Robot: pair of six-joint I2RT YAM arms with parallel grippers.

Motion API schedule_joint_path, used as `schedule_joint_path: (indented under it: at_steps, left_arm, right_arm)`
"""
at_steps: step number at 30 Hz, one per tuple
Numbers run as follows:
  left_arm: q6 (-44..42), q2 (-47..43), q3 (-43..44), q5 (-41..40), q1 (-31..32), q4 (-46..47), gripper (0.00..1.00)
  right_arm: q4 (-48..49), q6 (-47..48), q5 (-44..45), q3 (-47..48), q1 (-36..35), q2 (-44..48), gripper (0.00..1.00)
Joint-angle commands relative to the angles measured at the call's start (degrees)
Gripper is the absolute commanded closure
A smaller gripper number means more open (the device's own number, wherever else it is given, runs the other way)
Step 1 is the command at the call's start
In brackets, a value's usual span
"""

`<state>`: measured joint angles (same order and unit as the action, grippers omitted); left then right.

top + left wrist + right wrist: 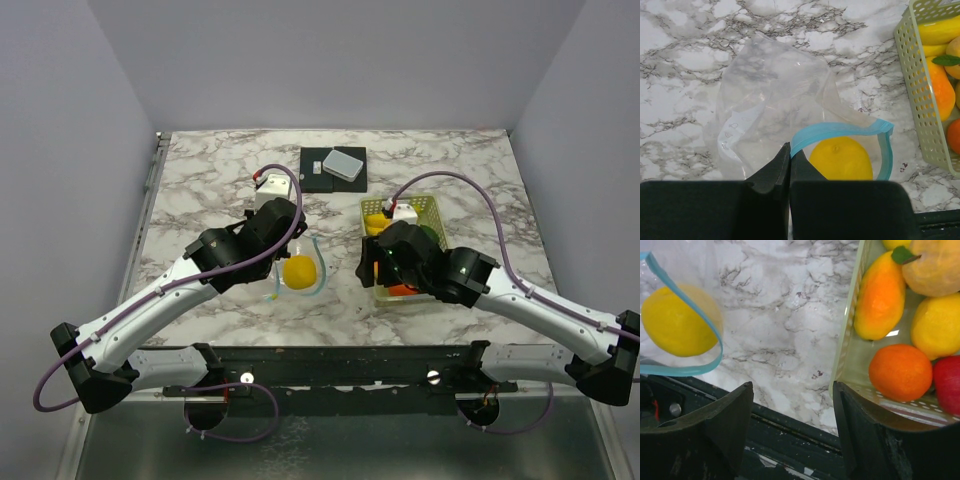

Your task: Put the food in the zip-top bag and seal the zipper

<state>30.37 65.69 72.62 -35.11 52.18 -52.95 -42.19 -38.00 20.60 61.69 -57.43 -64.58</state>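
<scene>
Sealing step: the left tool [789, 167], clamped on the clear crinkly bag's [765, 95] blue zipper strip [840, 129], holds its mouth open on the counter, one yellow toy lemon [841, 159] inside. The right tool [791, 402], jaws apart and empty, next goes to the bag, to help close it.

The clear, crinkled bag [775, 105] lay crumpled, its mouth gaping; the pale blue zipper [840, 130] along that mouth curved open, unsealed; one yellow lemon [840, 159] sat just inside; an orange [900, 372], a red apple [947, 382], an orange-yellow fruit [881, 296] and other yellow ones lay together in the slotted basket [912, 85] nearby.
</scene>
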Motion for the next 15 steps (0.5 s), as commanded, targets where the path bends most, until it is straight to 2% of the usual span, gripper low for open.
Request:
schedule_joint_path:
  at_steps: [1, 7, 15]
  left_arm:
    - [-0.40, -0.04, 0.11, 0.13, -0.18, 0.73, 1.00]
    - [-0.10, 0.11, 0.04, 0.06, -0.15, 0.77, 1.00]
    - [0.12, 0.31, -0.02, 0.30, -0.16, 0.83, 1.00]
  right_arm:
    - [5.49, -3.82, -7.17, -2.77, -0.44, 0.96, 0.32]
    - [11.88, -7.86, -13.51, -5.14, -0.40, -1.40, 0.36]
    - [17.14, -12.58, -15.68, -5.66, -0.45, -5.78, 0.44]
